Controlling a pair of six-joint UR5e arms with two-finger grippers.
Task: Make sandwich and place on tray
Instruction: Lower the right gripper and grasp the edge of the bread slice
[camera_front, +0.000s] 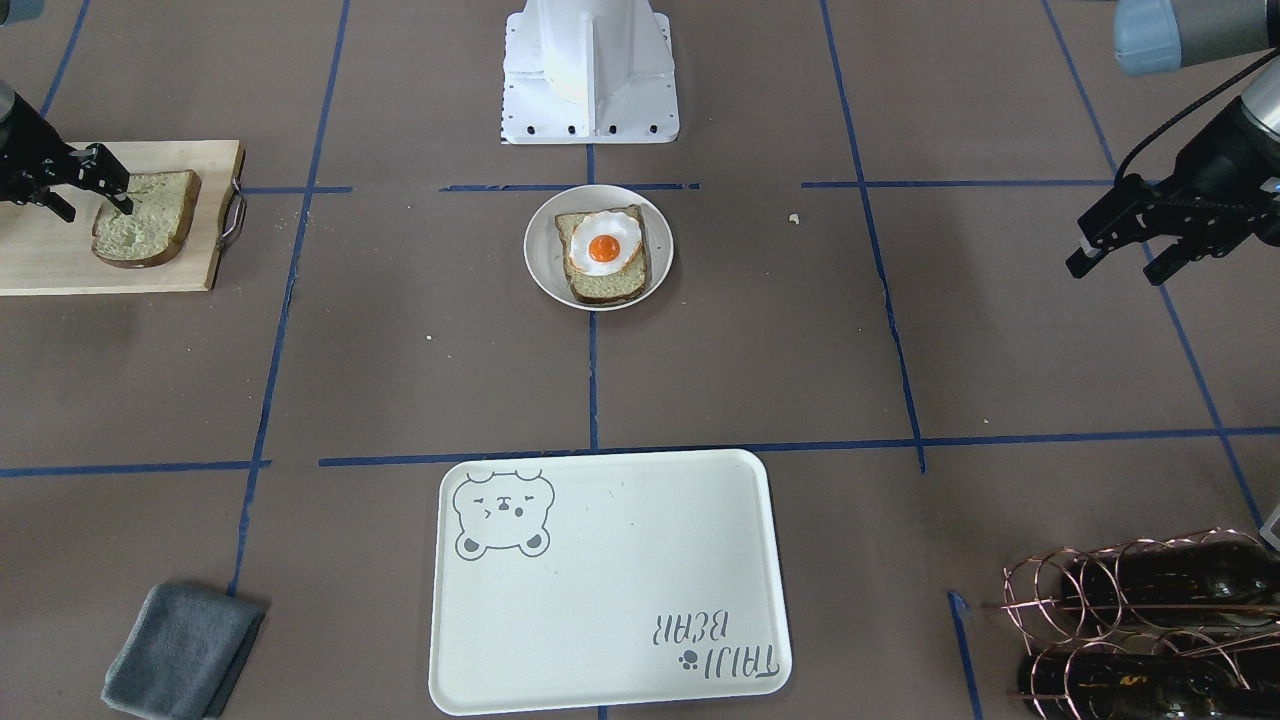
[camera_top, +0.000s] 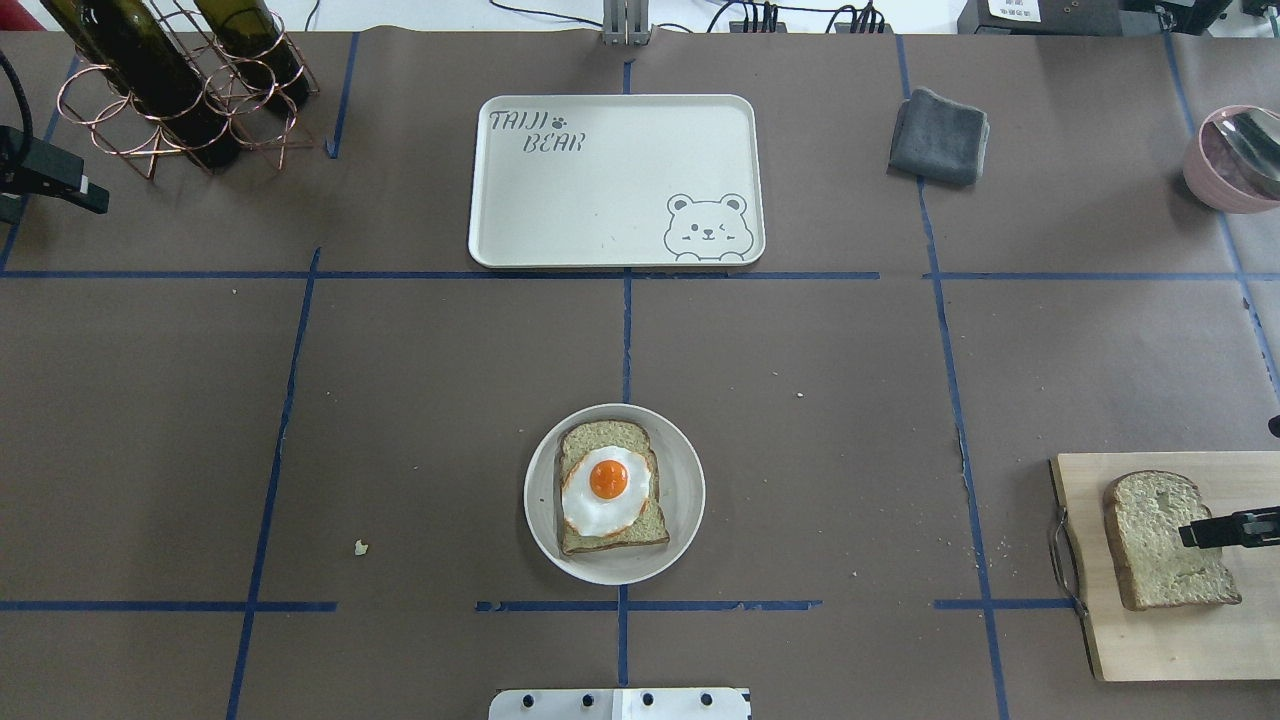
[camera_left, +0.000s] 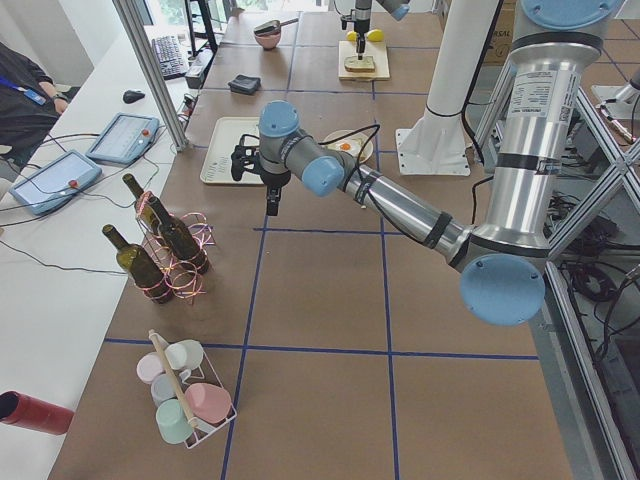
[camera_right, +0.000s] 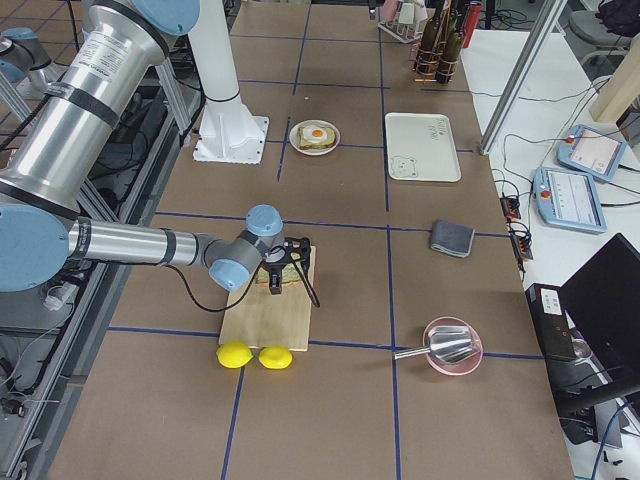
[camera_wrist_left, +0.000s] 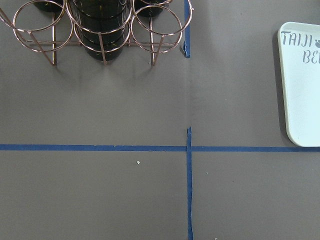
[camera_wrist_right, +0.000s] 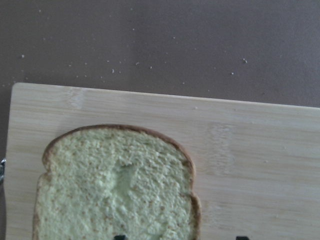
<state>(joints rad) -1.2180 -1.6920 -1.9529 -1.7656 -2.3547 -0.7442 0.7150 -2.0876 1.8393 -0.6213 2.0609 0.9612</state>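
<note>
One bread slice (camera_front: 610, 285) with the fried egg (camera_front: 603, 245) on it lies on a round white plate (camera_front: 540, 270) at the table's middle. The second bread slice (camera_front: 150, 230) lies on a wooden board (camera_front: 50, 260). My right gripper (camera_front: 98, 210) is open and low over this slice; in the right wrist view (camera_wrist_right: 180, 237) one fingertip is over the bread (camera_wrist_right: 115, 190) and the other over the board (camera_wrist_right: 250, 150). My left gripper (camera_front: 1115, 268) is open and empty, held above the table far from the food. The cream bear tray (camera_front: 610, 600) is empty.
A copper wire rack with wine bottles (camera_top: 170, 90) stands near the left gripper. A folded grey cloth (camera_top: 940, 135) lies beside the tray (camera_top: 600, 200). A pink bowl with a spoon (camera_top: 1235, 160) is at the far right. Two lemons (camera_right: 255, 355) lie by the board.
</note>
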